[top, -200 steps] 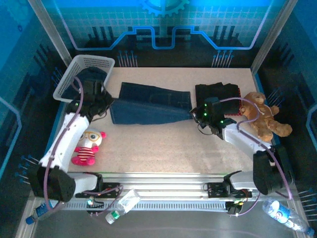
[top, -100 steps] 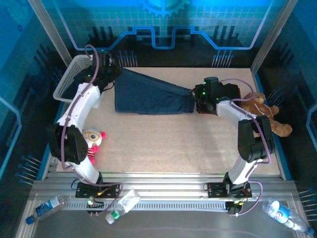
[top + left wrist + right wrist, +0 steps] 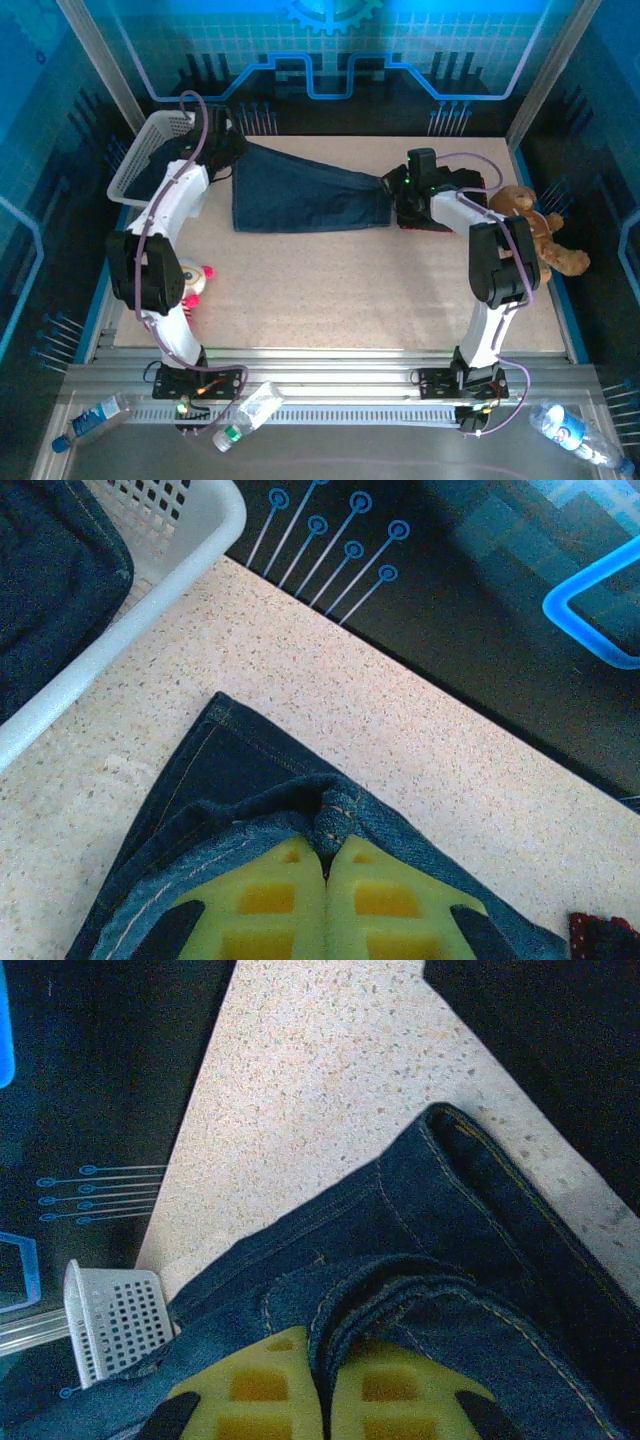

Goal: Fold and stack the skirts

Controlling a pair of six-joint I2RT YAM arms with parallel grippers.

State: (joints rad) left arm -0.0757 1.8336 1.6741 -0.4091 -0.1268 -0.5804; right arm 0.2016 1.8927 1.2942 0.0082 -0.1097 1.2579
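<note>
on the table (image 3: 330, 290), the dark blue denim skirt (image 3: 305, 195) stretches rightward from the white basket (image 3: 140, 165). the left gripper (image 3: 328, 852), just beside the basket, pinches one corner; the right gripper (image 3: 320, 1350), well away from the basket, pinches the opposite end's bunched hem.

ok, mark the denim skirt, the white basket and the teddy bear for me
denim skirt (image 3: 300, 195), top view, middle of the spread cloth.
white basket (image 3: 120, 630), left wrist view, on its rim.
teddy bear (image 3: 545, 238), top view, on its body.
</note>
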